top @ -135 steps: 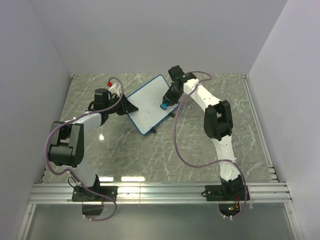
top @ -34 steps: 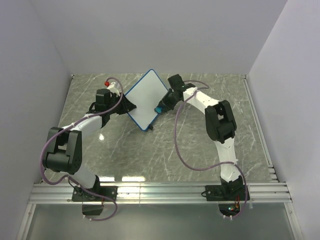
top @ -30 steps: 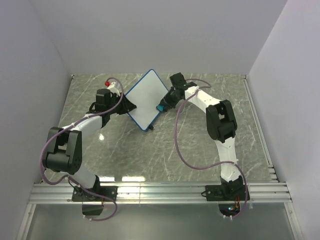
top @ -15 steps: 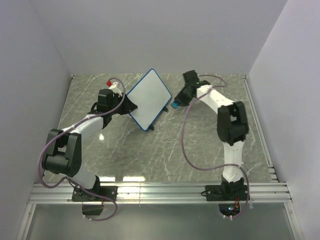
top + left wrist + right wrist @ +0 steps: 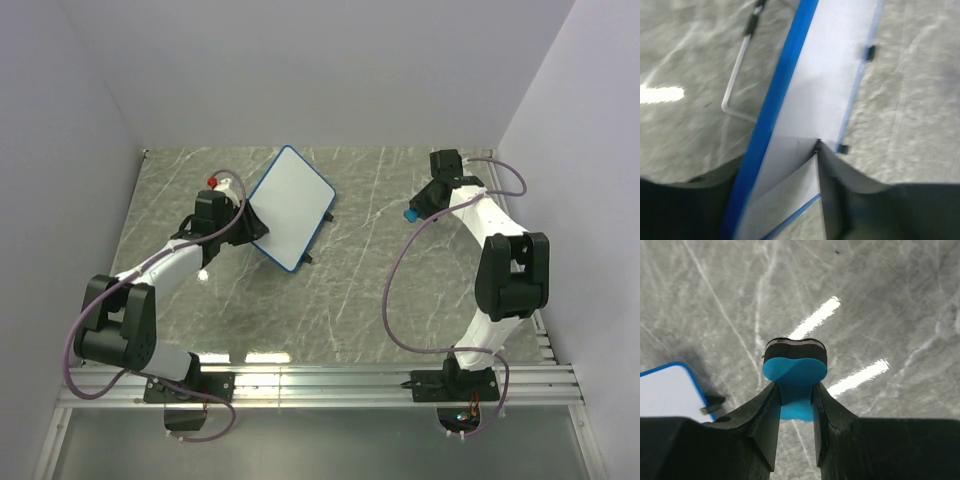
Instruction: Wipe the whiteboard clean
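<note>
Swung clear of the whiteboard point(image 5: 290, 205), the right claw point(image 5: 795, 390) pinches the eraser point(image 5: 795, 366); left wrist view alone shows left claw point(image 5: 817, 146) opening around the rim.

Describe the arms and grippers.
The left arm and right arm have white link shells with black joints and a mauve cable looping from base to wrist. The left gripper and right gripper have matte black, tapering fingers. A red knob sits by the left wrist.
</note>
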You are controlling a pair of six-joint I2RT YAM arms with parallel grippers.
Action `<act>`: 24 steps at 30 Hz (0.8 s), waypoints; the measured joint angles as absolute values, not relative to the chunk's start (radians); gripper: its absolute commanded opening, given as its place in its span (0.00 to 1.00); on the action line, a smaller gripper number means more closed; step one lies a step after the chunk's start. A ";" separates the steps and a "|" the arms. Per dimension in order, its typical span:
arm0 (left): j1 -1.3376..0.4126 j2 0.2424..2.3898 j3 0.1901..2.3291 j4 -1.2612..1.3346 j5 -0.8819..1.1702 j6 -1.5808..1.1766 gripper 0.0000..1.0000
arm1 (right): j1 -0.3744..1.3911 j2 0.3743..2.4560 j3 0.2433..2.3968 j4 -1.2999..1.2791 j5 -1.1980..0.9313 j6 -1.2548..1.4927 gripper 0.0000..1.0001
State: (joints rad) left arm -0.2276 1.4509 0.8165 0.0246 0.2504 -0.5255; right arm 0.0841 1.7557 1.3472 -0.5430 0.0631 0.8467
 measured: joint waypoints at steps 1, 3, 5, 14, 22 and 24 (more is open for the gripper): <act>-0.226 1.444 0.811 0.012 0.236 -0.523 0.54 | 0.083 1.756 1.340 -0.543 0.063 0.845 0.00; -0.226 1.427 0.799 -0.024 0.212 -0.518 0.58 | 0.080 1.756 1.334 -0.544 0.064 0.842 0.00; -0.232 1.406 0.789 -0.049 0.194 -0.518 0.59 | 0.079 1.756 1.334 -0.540 0.064 0.840 0.00; -0.252 1.326 0.776 -0.170 0.140 -0.508 0.67 | 0.076 1.756 1.335 -0.530 0.062 0.823 0.00; -0.252 1.195 0.837 -0.276 0.115 -0.490 0.72 | 0.065 1.747 1.303 -0.520 0.063 0.786 0.00; -0.252 1.158 0.862 -0.300 0.101 -0.486 0.74 | 0.065 1.737 1.287 -0.518 0.064 0.772 0.00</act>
State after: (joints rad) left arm -0.2520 1.1580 0.8616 -0.2996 0.1009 -0.4858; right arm 0.0647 1.7370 1.2865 -0.5182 0.0643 0.7715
